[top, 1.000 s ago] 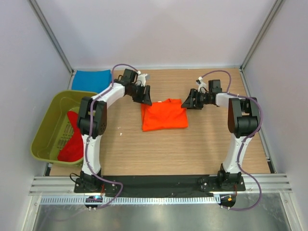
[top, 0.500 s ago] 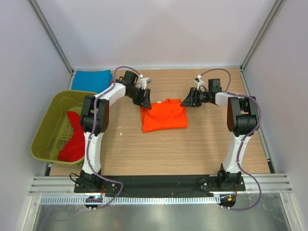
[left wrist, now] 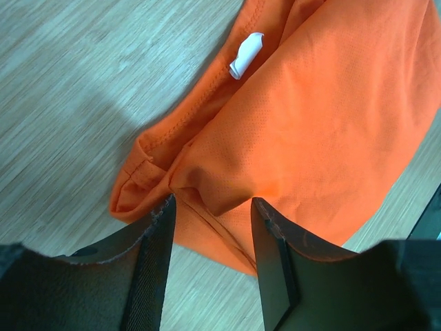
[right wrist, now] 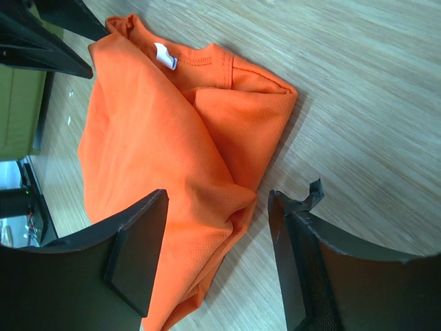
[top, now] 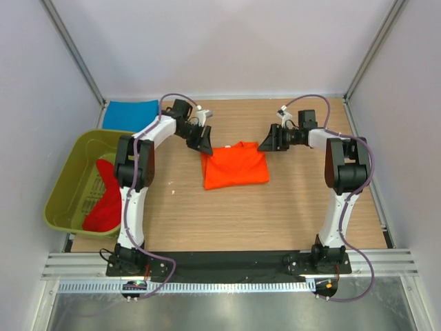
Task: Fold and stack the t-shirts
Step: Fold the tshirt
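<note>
A folded bright orange t-shirt (top: 235,165) with a white neck label (left wrist: 246,56) lies on the wooden table. My left gripper (top: 204,143) is open just off the shirt's far left corner; in the left wrist view (left wrist: 212,207) its jaws stand apart over the shirt's edge, holding nothing. My right gripper (top: 264,145) is open just off the shirt's far right corner; in the right wrist view (right wrist: 219,200) a fold of the orange t-shirt (right wrist: 165,138) lies between the spread jaws, not gripped. A blue t-shirt (top: 131,114) lies folded at the far left. A red t-shirt (top: 105,200) lies in the tub.
An olive-green plastic tub (top: 72,162) stands at the left edge of the table. Grey walls close in the table on the left, back and right. A black rail (top: 227,261) with both arm bases runs along the near edge.
Both grippers have stayed close to the orange t-shirt, the left near its far left corner and the right near its far right corner. The shirt has not moved.
</note>
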